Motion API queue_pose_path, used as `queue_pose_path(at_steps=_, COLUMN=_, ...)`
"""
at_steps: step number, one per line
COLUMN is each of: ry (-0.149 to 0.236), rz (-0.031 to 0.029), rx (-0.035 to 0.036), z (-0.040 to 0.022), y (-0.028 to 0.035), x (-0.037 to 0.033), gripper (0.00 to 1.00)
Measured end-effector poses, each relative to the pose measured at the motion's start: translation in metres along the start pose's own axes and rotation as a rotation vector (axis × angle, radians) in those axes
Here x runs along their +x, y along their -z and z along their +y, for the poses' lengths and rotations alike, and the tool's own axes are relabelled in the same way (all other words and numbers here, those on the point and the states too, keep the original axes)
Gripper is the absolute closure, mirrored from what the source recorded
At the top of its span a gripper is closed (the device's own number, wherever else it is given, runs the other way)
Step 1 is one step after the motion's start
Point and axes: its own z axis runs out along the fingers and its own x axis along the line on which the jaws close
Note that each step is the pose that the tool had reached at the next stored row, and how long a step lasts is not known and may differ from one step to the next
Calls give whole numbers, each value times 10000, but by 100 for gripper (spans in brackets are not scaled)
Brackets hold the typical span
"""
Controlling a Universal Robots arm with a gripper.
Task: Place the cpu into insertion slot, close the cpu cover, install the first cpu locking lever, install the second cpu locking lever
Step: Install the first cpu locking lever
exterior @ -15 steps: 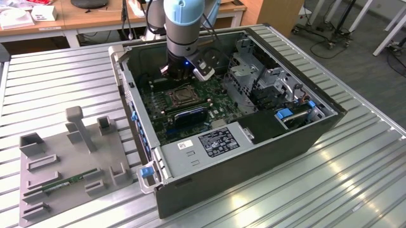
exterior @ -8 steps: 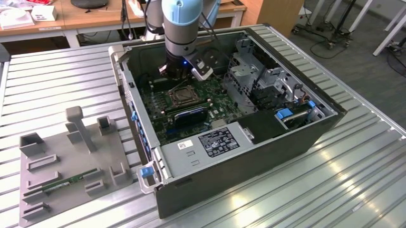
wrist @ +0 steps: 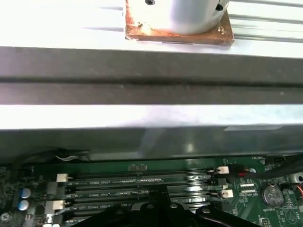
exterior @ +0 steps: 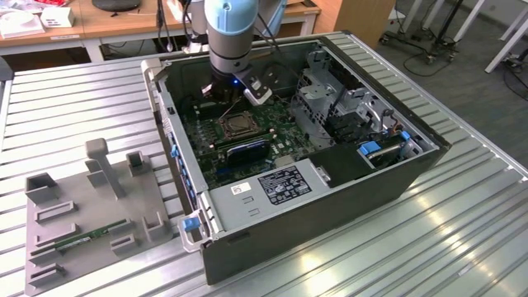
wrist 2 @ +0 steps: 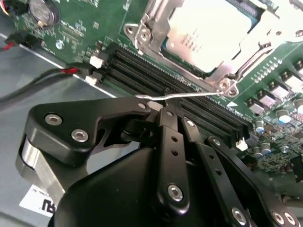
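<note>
A: Entry one, cpu (wrist 2: 213, 33): the second wrist view's edge is cropping it.
B: Entry two, cover (wrist 2: 158, 26): likewise being cropped.
A: Entry three, board (exterior: 276, 133): arm (exterior: 239, 31) is hiding part of it in the exterior view.

Bright overhead light, glare streaks on the ribbed table (exterior: 412, 244), case (exterior: 272, 238) interior in shadow

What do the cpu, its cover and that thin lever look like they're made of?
The cpu: metal top, silvery-tan, matte with soft glare. The cpu cover: probably stamped sheet metal, bright silver, glinting at its edges. The locking lever: thin bent wire, likely steel, shiny along its length.
</note>
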Motion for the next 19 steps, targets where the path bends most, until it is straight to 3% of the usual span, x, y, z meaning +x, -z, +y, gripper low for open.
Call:
queue_pose_path(at_steps=7, ry=-12, rz=-8, rx=-127, z=47, y=133, x=21, gripper=89)
queue_pose_path(at_steps=12, ry=-17, rz=-8, rx=-150, z=90, y=261, x=8, gripper=89)
queue_pose_path(at_steps=15, ry=-15, rz=-10, rx=-151, z=62, y=286, x=4, gripper=89)
queue_pose_path(at_steps=19, ry=-14, rz=-10, rx=-152, z=-29, y=319, x=-3, gripper=89)
